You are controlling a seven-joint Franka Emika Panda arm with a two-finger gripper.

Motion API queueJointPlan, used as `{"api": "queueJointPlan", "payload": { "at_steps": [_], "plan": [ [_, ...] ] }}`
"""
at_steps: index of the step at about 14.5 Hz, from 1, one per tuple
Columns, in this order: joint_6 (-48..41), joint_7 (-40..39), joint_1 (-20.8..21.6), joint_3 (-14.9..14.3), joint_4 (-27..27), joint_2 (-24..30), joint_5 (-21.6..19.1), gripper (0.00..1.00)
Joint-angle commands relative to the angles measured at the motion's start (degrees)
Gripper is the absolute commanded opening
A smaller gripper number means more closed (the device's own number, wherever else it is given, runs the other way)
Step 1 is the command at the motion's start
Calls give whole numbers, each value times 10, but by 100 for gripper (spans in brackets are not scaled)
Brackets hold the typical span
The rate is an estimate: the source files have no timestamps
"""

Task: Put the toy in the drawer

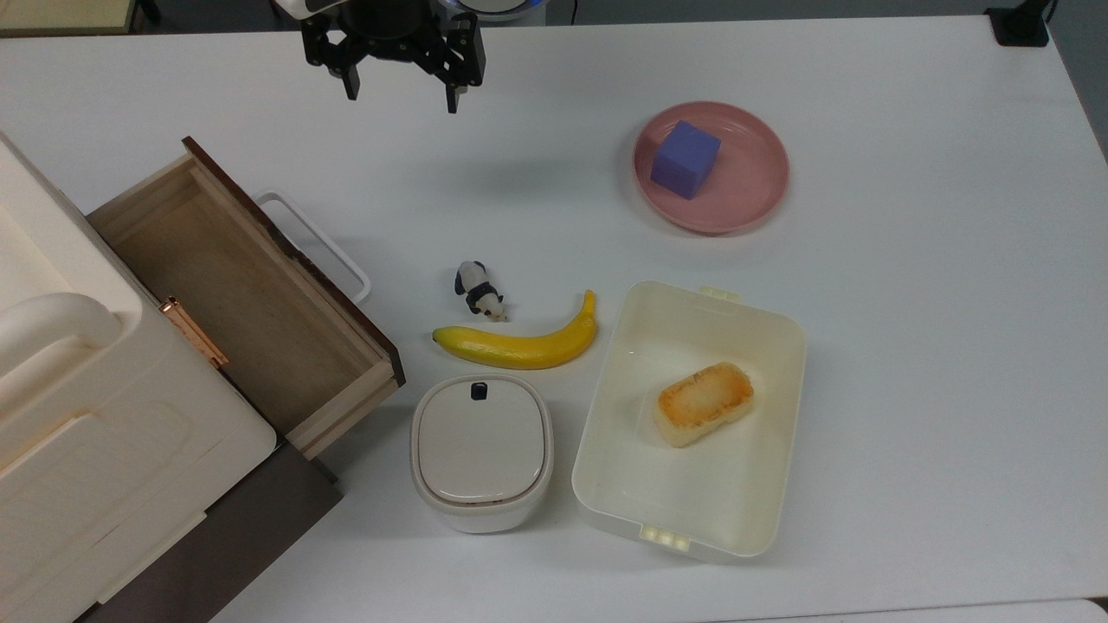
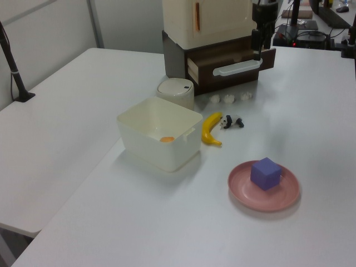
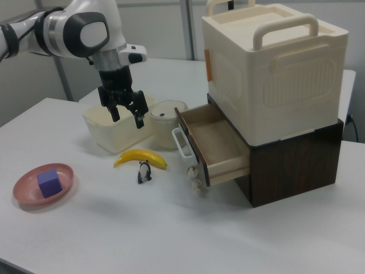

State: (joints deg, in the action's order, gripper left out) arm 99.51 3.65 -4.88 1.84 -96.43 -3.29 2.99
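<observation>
The drawer [image 1: 251, 294] already stands pulled open and empty. The toy [image 1: 479, 291] lies on the desk [image 1: 909, 363] just beside the banana [image 1: 524, 342]. The gripper [image 1: 400, 97] hovers well apart, fingers spread, holding nothing; grasping and placing remain.

banana [image 1: 528, 343] (yellow), purple cube [image 1: 685, 159]

White table [image 1: 909, 363] carries everything. Directly on it — panda toy [image 1: 479, 292] just beside banana [image 1: 522, 340]; pink plate [image 1: 751, 177] well apart; cream tub [image 1: 762, 363]; lidded round container [image 1: 481, 449] near banana; dark brown cabinet base [image 3: 296, 165] with drawer [image 1: 251, 294] pulled open.
</observation>
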Motion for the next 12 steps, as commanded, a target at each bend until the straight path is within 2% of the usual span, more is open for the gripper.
{"api": "queueJointPlan", "payload": {
  "at_steps": [1,12],
  "plan": [
    [-16,8,-2,3,-3,8,9,100],
    [-21,9,-3,-2,12,7,6,100]
  ]
}}
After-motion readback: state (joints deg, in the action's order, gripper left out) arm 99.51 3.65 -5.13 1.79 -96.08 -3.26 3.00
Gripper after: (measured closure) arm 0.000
